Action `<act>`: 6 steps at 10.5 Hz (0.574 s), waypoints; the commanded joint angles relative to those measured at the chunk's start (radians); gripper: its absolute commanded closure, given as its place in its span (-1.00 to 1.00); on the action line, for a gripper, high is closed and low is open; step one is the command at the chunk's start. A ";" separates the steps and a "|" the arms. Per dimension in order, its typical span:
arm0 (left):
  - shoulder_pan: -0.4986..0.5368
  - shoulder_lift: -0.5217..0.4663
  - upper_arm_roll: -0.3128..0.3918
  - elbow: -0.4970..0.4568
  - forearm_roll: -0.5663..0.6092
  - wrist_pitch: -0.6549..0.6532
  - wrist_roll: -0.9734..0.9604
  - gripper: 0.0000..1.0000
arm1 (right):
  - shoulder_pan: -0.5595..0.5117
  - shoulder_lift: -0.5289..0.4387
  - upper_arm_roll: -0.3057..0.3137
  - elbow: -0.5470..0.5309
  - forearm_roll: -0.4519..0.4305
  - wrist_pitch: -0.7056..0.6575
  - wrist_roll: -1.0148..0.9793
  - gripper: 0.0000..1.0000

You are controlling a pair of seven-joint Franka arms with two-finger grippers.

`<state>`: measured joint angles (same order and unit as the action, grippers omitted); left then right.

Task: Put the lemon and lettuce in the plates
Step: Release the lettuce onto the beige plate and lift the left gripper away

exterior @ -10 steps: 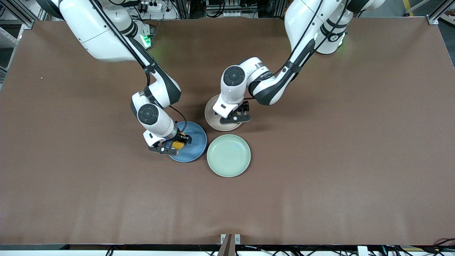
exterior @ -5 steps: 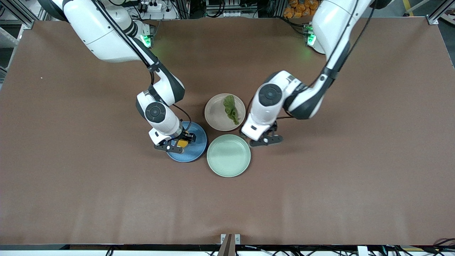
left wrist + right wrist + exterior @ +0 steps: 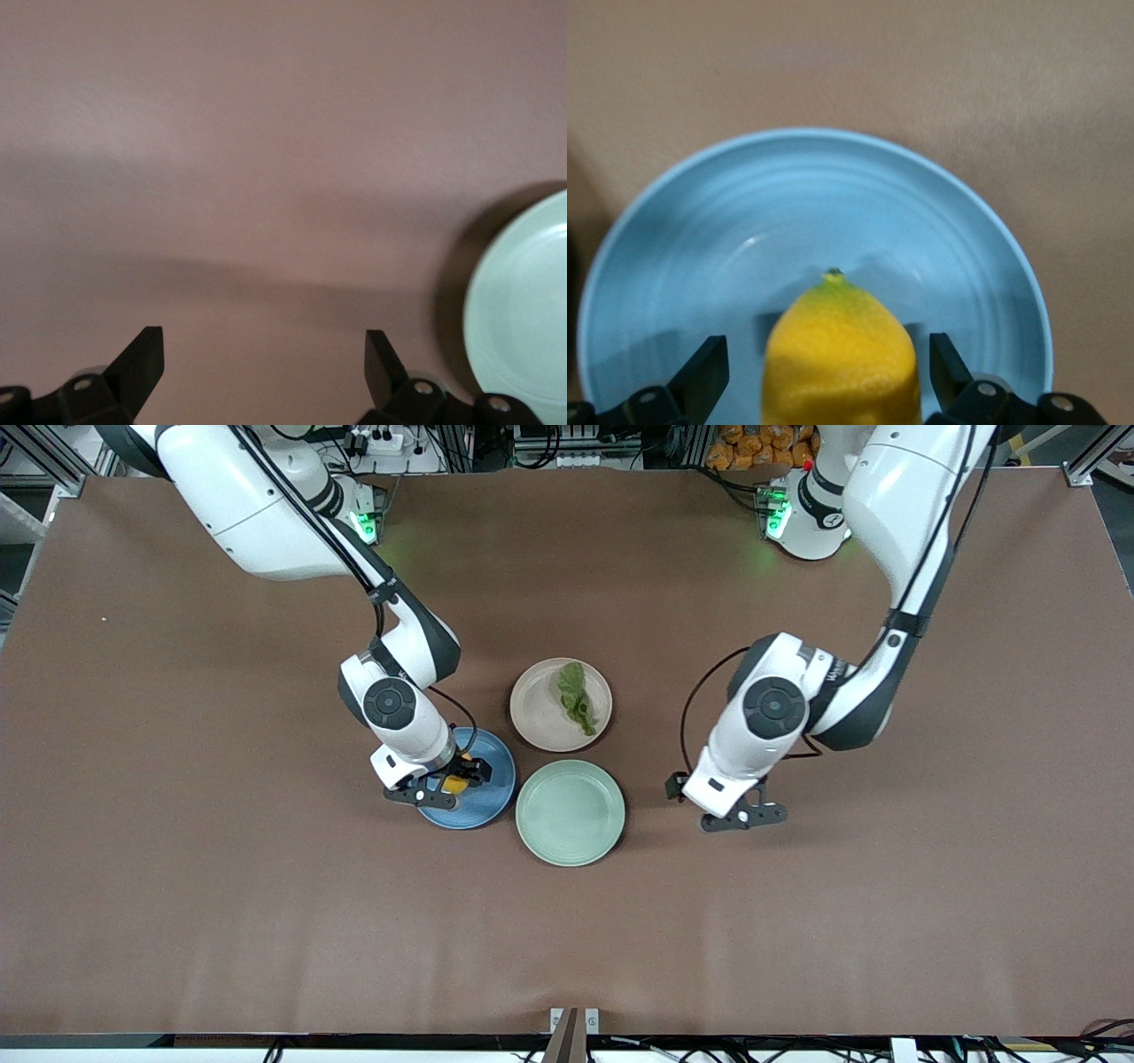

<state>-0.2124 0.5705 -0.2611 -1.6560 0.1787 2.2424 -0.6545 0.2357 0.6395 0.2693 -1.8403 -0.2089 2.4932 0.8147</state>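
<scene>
While lettuce (image 3: 576, 697) lies in beige plate (image 3: 537, 717), lemon (image 3: 838, 361) over blue plate (image 3: 691, 230).

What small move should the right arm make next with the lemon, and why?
Probably lift the right gripper straight up. Its jaws stand apart on either side of the lemon, which appears to sit on the blue plate. The lettuce already lies on the beige plate.

Lettuce (image 3: 576, 698) in beige plate (image 3: 538, 717); lemon (image 3: 455, 782) over blue plate (image 3: 483, 797), beside mint plate (image 3: 570, 815).
</scene>
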 commanded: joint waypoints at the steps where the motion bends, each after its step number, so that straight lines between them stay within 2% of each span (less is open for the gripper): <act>1: 0.053 -0.029 -0.003 -0.015 0.027 -0.043 0.088 -1.00 | -0.004 -0.001 0.014 0.055 -0.026 -0.074 0.041 -1.00; 3: 0.102 -0.043 0.000 -0.024 0.035 -0.069 0.174 -1.00 | -0.010 -0.036 0.022 0.095 -0.026 -0.193 0.023 -1.00; 6: 0.104 -0.076 0.085 -0.051 0.015 -0.185 0.369 -1.00 | -0.036 -0.101 0.018 0.092 0.003 -0.255 -0.063 -1.00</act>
<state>-0.1064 0.5427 -0.2053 -1.6589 0.1858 2.1064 -0.3583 0.2288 0.5826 0.2766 -1.7322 -0.2130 2.2676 0.7894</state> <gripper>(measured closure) 0.000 0.000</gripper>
